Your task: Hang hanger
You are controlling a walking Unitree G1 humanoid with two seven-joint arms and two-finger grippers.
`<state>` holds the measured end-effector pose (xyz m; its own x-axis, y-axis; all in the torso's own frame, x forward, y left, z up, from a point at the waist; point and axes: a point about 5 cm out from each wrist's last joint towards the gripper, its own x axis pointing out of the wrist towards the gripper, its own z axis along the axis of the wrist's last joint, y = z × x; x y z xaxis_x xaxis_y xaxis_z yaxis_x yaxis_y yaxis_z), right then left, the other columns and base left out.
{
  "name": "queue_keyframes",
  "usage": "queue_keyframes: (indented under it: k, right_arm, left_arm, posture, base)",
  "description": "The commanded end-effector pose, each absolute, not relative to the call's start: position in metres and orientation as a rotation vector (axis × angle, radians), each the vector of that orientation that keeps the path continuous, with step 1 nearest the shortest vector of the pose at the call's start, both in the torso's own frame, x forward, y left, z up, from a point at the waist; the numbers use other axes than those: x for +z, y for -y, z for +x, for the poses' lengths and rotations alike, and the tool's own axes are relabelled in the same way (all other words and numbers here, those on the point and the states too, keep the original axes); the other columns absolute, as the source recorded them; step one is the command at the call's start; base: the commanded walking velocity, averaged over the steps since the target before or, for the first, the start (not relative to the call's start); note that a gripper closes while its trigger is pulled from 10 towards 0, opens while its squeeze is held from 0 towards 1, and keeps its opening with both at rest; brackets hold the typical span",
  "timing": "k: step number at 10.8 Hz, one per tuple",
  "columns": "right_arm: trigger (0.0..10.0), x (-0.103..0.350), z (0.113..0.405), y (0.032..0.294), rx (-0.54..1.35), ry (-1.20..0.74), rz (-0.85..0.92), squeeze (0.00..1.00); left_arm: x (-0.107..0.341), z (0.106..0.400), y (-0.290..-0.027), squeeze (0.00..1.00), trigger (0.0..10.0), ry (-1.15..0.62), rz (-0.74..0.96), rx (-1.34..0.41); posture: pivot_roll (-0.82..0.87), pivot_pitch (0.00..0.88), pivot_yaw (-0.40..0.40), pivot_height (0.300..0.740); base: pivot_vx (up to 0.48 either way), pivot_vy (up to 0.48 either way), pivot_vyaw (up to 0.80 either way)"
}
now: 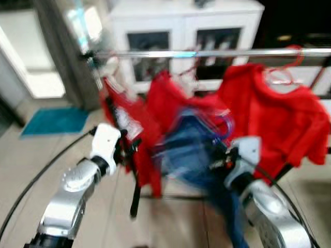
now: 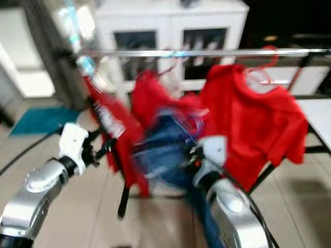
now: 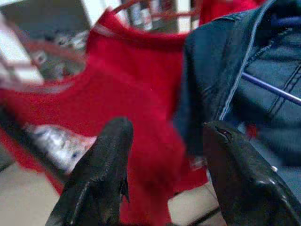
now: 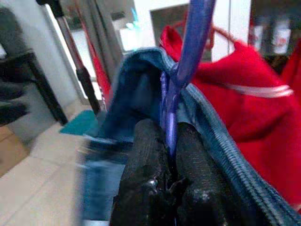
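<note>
1. the right end effector point(image 4: 170, 155) is pinched on the blue plastic hanger point(image 4: 188, 61), which carries a dark blue denim garment point(image 1: 189, 155) below the silver metal clothes rail point(image 1: 217, 52).
2. the left end effector point(image 3: 164, 169) is spread and empty beside the red shirts point(image 1: 269, 113).
3. carrying step; next, probably lift the hook over the rail.

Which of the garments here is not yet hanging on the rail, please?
The blue denim garment, on a blue hanger pinched by the right gripper. The red shirts already hang from the rail.
</note>
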<state>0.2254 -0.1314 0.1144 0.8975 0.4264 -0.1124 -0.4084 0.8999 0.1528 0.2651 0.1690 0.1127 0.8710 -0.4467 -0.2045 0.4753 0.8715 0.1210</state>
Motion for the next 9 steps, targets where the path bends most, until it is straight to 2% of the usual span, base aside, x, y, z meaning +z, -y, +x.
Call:
queue_keyframes:
  k: [1,5,8,9]
  right_arm:
    - [10.0,0.124,0.225,0.133,0.453,-0.095,0.126,0.0]
    - [10.0,0.133,0.228,0.117,0.522,-0.07,0.168,0.0]
    - [10.0,0.143,0.232,0.107,0.566,-0.048,0.119,0.0]
    - [10.0,0.152,0.239,0.106,0.529,-0.026,0.148,0.0]
  left_arm:
    - [0.114,0.264,-0.166,0.0,10.0,-0.166,0.184,-0.5]
    - [0.112,0.259,-0.165,0.0,10.0,-0.168,0.206,-0.509]
    - [0.114,0.257,-0.165,0.0,10.0,-0.157,0.22,-0.52]
    - [0.114,0.258,-0.164,0.0,10.0,-0.154,0.239,-0.539]
  posture:
    - [0.03,0.0,0.078,0.723]
    - [0.04,0.0,0.054,0.723]
    - [0.04,0.0,0.044,0.723]
    - [0.04,0.0,0.044,0.723]
  base:
    - [0.379,0.0,0.0]
    - [0.342,0.0,0.0]
    - [0.0,0.0,0.0]
    - [0.0,0.0,0.0]
